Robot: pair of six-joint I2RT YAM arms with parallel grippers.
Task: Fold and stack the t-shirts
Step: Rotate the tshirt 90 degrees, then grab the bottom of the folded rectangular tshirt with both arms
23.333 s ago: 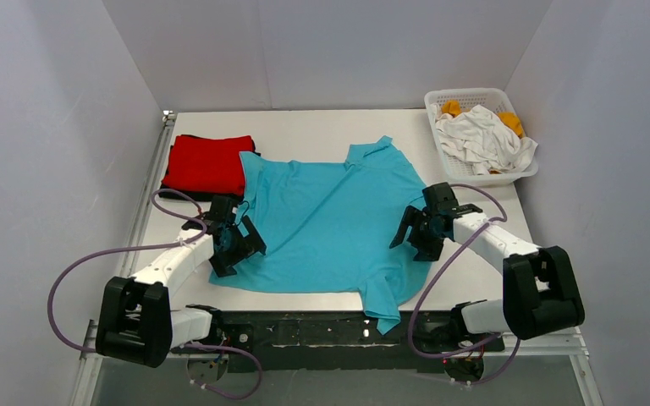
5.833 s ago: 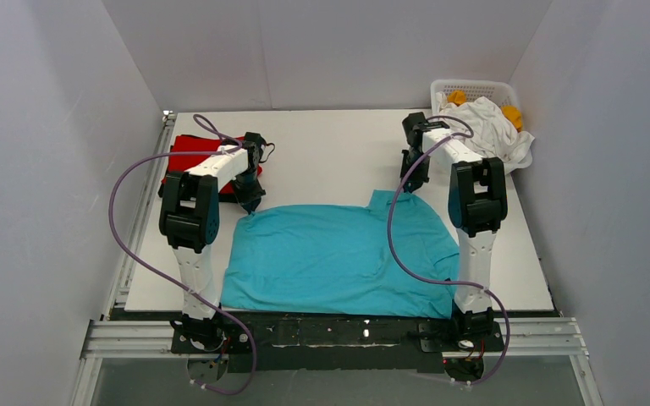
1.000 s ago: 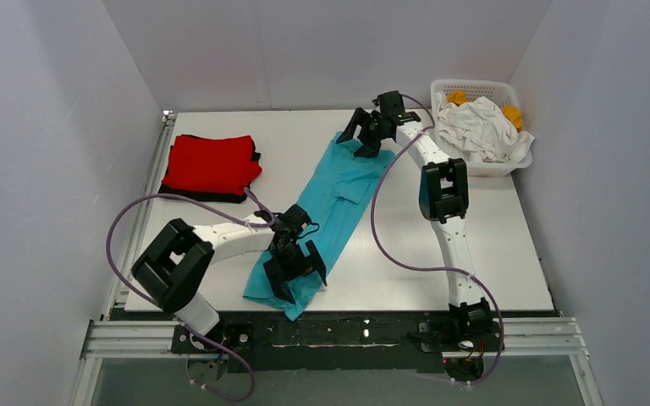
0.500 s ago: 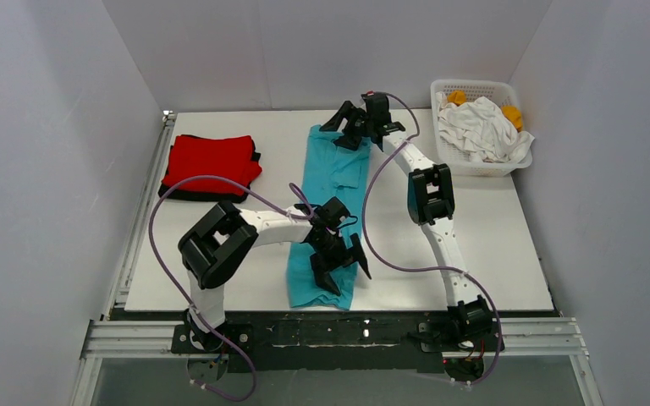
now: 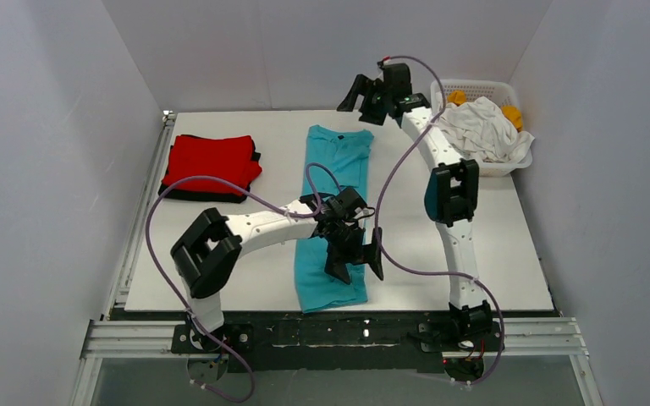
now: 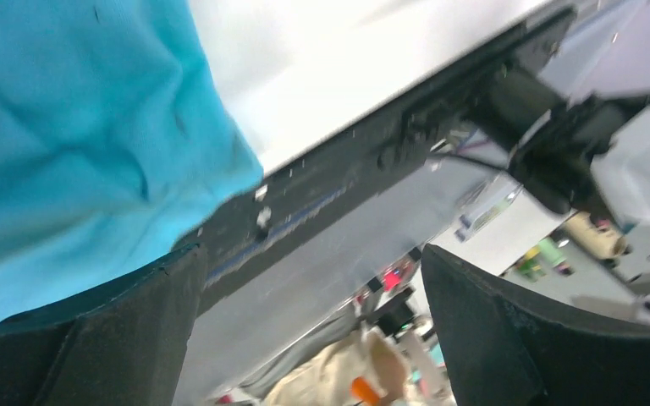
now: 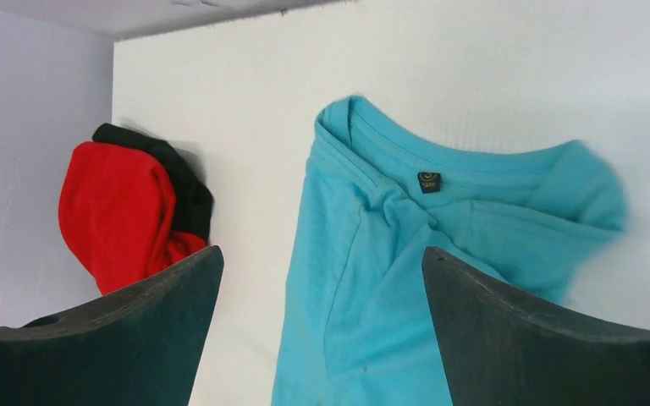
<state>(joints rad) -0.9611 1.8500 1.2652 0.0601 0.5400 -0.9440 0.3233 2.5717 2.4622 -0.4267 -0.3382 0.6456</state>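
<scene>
Top view first: a long turquoise cloth t-shirt (image 5: 335,169), folded into a narrow strip, lies down the middle of the white tabletop (image 5: 491,254), collar at the far end. Over the strip's near half is the left tool (image 5: 357,264), jaws spread wide, nothing in them. High above the far edge, beyond the collar, the right tool (image 5: 364,100) is also spread and empty. Off to the left, a folded red t-shirt (image 5: 212,161) sits on a black t-shirt (image 5: 188,194). Far right corner, a white plastic lattice basket (image 5: 472,86) holds crumpled white cloth (image 5: 482,131) and bits of orange cloth (image 5: 513,117).

Left wrist view: black fingers (image 6: 76,338) wide apart, turquoise hem upper left, the tabletop's near edge and a black frame rail (image 6: 372,161) running past.

Right wrist view: fingers (image 7: 559,338) wide apart, looking down on the collar with its dark label (image 7: 428,181), and the red-on-black pile to the left.
</scene>
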